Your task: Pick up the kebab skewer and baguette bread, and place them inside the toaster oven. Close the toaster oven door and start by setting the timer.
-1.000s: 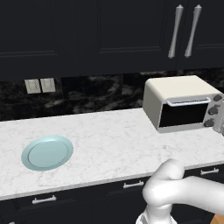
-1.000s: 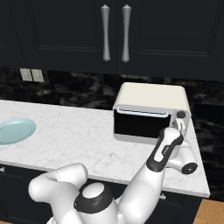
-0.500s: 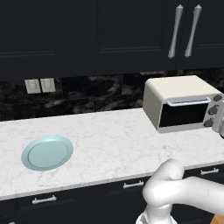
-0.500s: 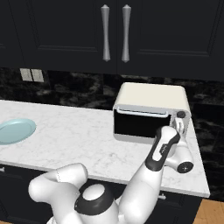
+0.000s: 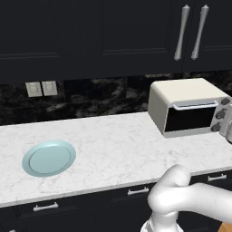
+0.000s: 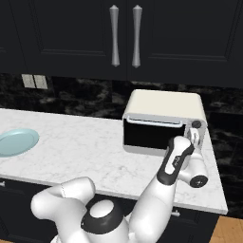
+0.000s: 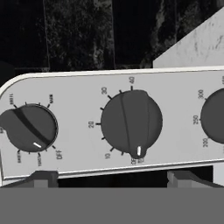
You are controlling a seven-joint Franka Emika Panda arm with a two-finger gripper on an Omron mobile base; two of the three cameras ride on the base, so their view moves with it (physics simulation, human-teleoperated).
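1. Left base view: the toaster oven [image 5: 188, 107] stands at 3 o'clock on the marble surface [image 5: 118, 145], and the toaster oven door [image 5: 189, 118] is shut, its handle up against the body. The light blue plate [image 5: 49, 157] at 9 o'clock is bare, so I judge the loading and closing done. The glass is too dark to confirm the kebab skewer and baguette bread inside.
2. Right base view: the arm reaches to the oven's right panel, with the gripper [image 6: 194, 138] at the knobs [image 6: 195, 124]. The hand hides the lower knobs and its own tips.
3. Hand view: the middle knob [image 7: 131, 123] sits dead centre, above the finger tips [image 7: 42, 179] at 6 o'clock; the jaws stand wide apart, holding nothing. Its white mark points to 6 o'clock. The small dial numbers are hard to read, so I cannot tell whether the timer is set. Setting it seems to be all that is left.
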